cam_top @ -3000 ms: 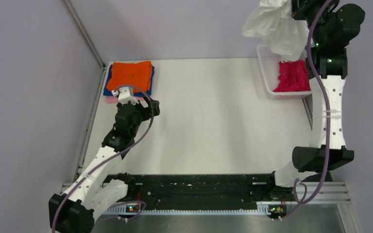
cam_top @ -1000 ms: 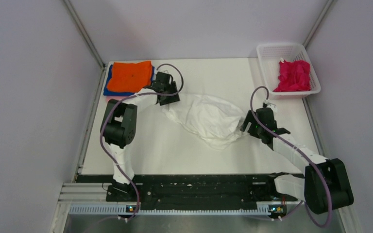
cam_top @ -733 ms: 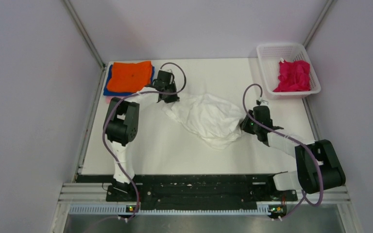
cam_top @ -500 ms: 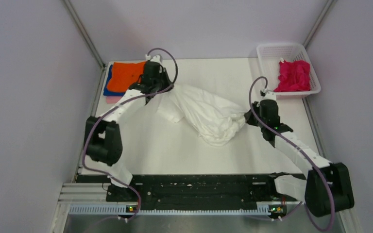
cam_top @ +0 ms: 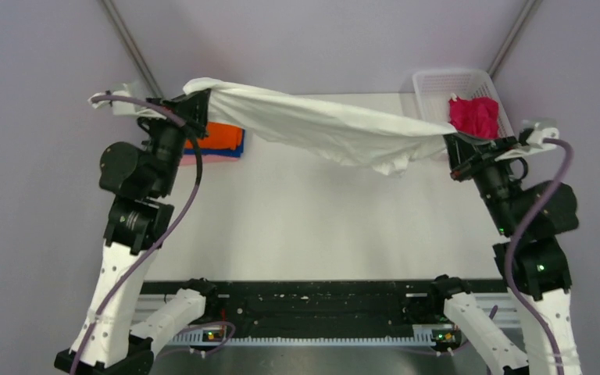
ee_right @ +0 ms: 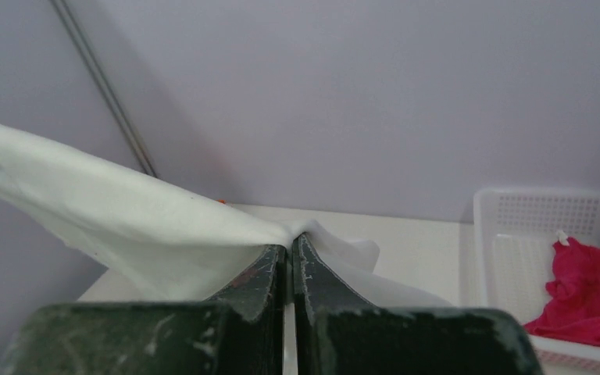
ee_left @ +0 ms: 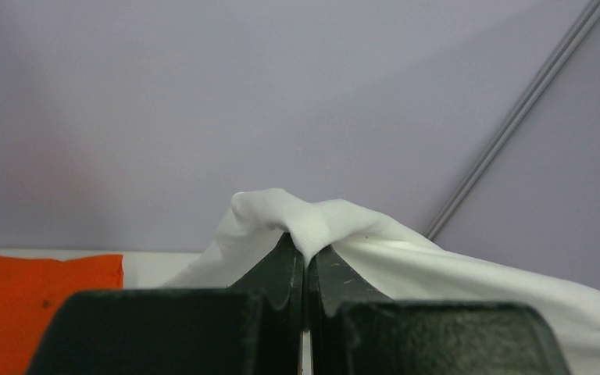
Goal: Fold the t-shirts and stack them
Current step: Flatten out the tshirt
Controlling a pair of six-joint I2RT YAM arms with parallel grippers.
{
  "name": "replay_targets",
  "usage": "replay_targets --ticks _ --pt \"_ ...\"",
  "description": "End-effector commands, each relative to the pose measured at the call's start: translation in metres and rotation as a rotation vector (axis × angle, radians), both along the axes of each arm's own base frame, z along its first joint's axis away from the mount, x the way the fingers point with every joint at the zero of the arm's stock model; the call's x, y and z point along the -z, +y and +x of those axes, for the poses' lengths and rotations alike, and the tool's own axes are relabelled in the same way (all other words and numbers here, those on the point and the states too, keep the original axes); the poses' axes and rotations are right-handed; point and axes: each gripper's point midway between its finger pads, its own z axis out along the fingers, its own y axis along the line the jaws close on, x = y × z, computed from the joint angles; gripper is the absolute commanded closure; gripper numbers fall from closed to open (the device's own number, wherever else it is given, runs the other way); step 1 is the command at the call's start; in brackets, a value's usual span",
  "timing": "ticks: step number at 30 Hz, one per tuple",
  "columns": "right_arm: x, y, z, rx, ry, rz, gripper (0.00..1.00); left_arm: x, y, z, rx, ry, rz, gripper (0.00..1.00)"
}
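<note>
**Top view.** A white table (cam_top: 297, 226) sits in a booth of plain lilac walls (cam_top: 320, 39), with a metal rail (cam_top: 129, 47) running up each far corner. The white shirt (cam_top: 320, 125) hangs in the air above the far half of the table. Its long axis runs left to right, from the left fingers (cam_top: 195, 105) to the right fingers (cam_top: 459, 147). It sags a little in the middle, and a loose flap droops near the right end. Each pair of fingers is clamped on one end of it. Behind the left arm, at the far left corner, an orange shirt (cam_top: 223, 134) lies flat on a blue shirt (cam_top: 226, 151). At the far right corner stands a basket (cam_top: 437, 78) with a magenta shirt (cam_top: 475, 116) bunched inside.

**Left wrist.** The left fingers (ee_left: 281, 269) are pressed together on a small bunch of the white shirt (ee_left: 305, 223), and the cloth runs off to the lower right. Only this view shows how tight that pinch is. The orange shirt (ee_left: 39, 305) lies low on the left, and the wall and a rail (ee_left: 516, 117) stand behind.

**Right wrist.** The right fingers (ee_right: 269, 273) are shut on a fold of the white shirt (ee_right: 125, 223), which stretches away up and to the left. This view looks into the basket (ee_right: 547, 211) from the side, with its mesh wall and the magenta shirt (ee_right: 594, 297) in its near corner. The table (ee_right: 406, 242) runs beneath.
</note>
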Motion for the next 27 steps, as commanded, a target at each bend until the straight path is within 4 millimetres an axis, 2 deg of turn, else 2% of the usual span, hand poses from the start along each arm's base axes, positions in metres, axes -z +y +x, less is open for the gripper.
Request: replay_targets --ticks 1,4,6,9,12,14,16,19,22,23,24,25,26,27 --pt "-0.039 0.001 -0.051 -0.066 -0.098 -0.081 1.00 -0.013 0.026 -0.026 -0.094 -0.032 0.012 1.00" --pt "-0.058 0.002 -0.074 -0.097 -0.149 -0.080 1.00 -0.021 0.028 -0.050 -0.064 -0.074 -0.003 1.00" --pt "-0.062 0.000 -0.075 -0.092 -0.159 -0.067 1.00 -0.023 0.026 -0.057 -0.043 -0.092 -0.011 1.00" --pt "-0.052 -0.008 -0.056 -0.026 -0.115 -0.068 1.00 -0.015 0.026 -0.046 -0.060 -0.063 -0.009 1.00" --pt "-0.024 -0.019 -0.022 0.074 -0.002 -0.083 1.00 0.011 0.029 -0.021 -0.115 0.026 0.006 1.00" --pt "0.003 -0.026 0.004 0.143 0.087 -0.103 1.00 0.041 0.032 0.004 -0.172 0.106 0.011 1.00" --pt "0.039 -0.031 0.033 0.200 0.183 -0.131 1.00 0.081 0.036 0.032 -0.241 0.204 0.013 1.00" --pt "0.112 -0.034 0.091 0.279 0.369 -0.213 1.00 0.166 0.039 0.085 -0.354 0.422 0.056 1.00" --pt "0.189 -0.026 0.146 0.254 0.538 -0.279 1.00 0.253 0.040 0.135 -0.416 0.635 0.112 1.00" --pt "0.211 -0.024 0.169 0.248 0.572 -0.273 0.99 0.276 0.040 0.151 -0.420 0.698 0.118 0.94" --pt "0.231 -0.021 0.188 0.232 0.602 -0.272 0.94 0.301 0.039 0.168 -0.412 0.770 0.127 0.80" --pt "0.251 -0.017 0.209 0.223 0.628 -0.275 0.80 0.333 0.037 0.183 -0.405 0.863 0.141 0.50" --pt "0.272 -0.017 0.227 0.232 0.669 -0.281 0.65 0.342 0.037 0.194 -0.403 0.914 0.138 0.20" --pt "0.283 -0.015 0.243 0.237 0.699 -0.286 0.57 0.354 0.037 0.203 -0.415 0.969 0.140 0.09"
